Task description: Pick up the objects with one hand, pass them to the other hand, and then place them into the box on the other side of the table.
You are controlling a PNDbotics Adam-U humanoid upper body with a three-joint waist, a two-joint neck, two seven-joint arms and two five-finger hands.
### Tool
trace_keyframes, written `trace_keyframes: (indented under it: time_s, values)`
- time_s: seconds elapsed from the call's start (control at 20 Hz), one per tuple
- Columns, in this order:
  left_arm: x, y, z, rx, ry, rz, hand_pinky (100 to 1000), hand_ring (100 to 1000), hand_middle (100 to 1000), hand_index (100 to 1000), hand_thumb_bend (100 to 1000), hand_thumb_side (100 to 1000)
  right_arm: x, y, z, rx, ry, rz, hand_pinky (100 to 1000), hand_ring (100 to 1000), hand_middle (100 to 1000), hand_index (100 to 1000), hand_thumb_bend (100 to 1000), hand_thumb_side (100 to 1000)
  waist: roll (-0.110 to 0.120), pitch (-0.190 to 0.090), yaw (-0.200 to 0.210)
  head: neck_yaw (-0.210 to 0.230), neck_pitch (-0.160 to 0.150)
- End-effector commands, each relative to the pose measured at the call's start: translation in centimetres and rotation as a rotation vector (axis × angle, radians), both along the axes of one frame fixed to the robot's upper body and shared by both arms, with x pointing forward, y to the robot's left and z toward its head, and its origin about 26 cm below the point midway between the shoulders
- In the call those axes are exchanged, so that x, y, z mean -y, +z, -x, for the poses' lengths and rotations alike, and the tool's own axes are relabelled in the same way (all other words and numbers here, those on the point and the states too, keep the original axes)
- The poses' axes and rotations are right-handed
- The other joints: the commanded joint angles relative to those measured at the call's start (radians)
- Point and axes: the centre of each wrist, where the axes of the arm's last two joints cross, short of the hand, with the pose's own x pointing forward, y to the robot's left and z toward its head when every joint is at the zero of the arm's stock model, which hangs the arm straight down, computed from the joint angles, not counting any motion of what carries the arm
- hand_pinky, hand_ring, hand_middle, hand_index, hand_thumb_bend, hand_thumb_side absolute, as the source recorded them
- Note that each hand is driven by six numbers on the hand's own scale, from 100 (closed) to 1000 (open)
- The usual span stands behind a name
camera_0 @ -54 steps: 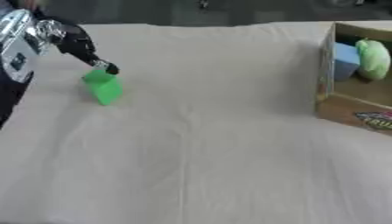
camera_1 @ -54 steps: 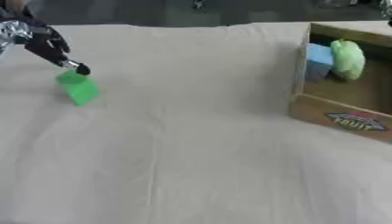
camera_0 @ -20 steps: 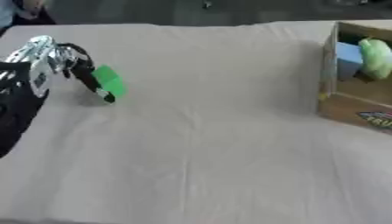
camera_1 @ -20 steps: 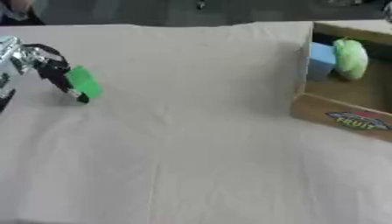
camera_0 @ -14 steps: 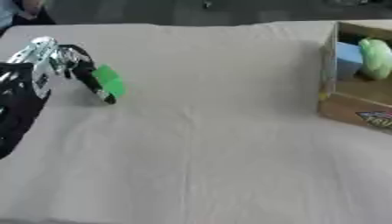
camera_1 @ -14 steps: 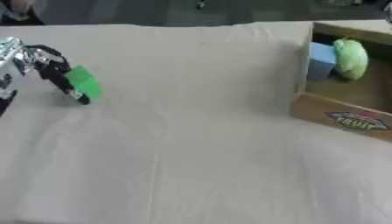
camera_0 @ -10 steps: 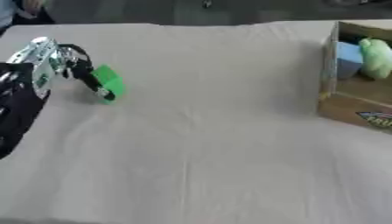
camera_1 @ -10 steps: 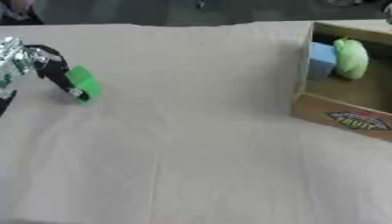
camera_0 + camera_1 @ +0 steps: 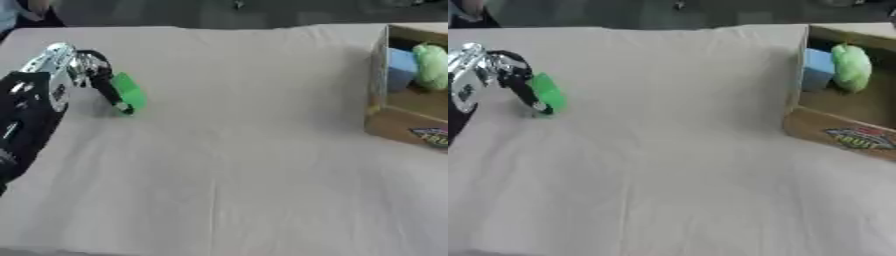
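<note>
Left hand (image 9: 87, 70) fingers curled round green block (image 9: 129, 91); block's near face hidden; right hand unseen.

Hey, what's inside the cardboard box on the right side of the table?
Inside the cardboard box sit a light blue block and a pale green rounded object, side by side against its far wall. The box's near wall hides part of the floor.

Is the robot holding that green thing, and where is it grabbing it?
Not yet. The left hand has its fingers curled against the green block, touching its left side and lower corner. The right hand is not in view.
</note>
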Motion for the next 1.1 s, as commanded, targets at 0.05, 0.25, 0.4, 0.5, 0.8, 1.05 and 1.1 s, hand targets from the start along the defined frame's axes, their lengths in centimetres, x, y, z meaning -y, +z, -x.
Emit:
trace_keyframes:
  time_s: [0.05,0.25,0.4,0.5,0.8,1.05,1.1]
  values:
    - [-0.2,1.6,-0.1,0.012,0.013,-0.001,849,813,685,624,461,192,0.1,1.0,0.3,0.027,-0.001,0.023,998,1000,867,977,100,505,-0.005,-0.015,0.003,0.003,0.003]
    - [0.0,2.1,0.1,0.021,0.004,0.007,842,798,671,603,402,132,0.1,1.0,0.3,0.029,0.001,0.023,998,999,867,977,100,503,-0.005,-0.017,0.005,0.002,0.003]
    - [0.2,2.7,0.3,0.041,-0.005,0.016,835,783,657,589,367,108,0.1,1.1,0.3,0.032,0.002,0.023,998,999,867,977,100,500,-0.007,-0.019,0.006,0.002,0.004]
    - [0.4,3.2,0.5,0.055,-0.010,0.024,832,779,652,580,357,107,0.1,1.1,0.4,0.034,0.002,0.022,998,999,867,977,100,500,-0.007,-0.020,0.007,0.004,0.005]
    - [0.8,4.0,0.9,0.074,-0.010,0.032,825,770,639,565,349,103,0.2,1.1,0.4,0.033,-0.001,0.021,997,999,867,976,100,500,-0.008,-0.022,0.009,0.015,0.001]
    - [0.7,5.1,1.4,0.106,-0.013,0.054,820,764,631,563,317,101,0.2,1.0,0.4,0.033,-0.004,0.022,997,999,868,976,100,499,-0.008,-0.023,0.010,0.014,0.002]
    - [0.7,5.4,1.5,0.118,-0.017,0.062,816,760,627,560,297,100,0.3,1.1,0.4,0.034,-0.005,0.023,997,999,868,976,100,498,-0.008,-0.023,0.010,0.013,0.002]
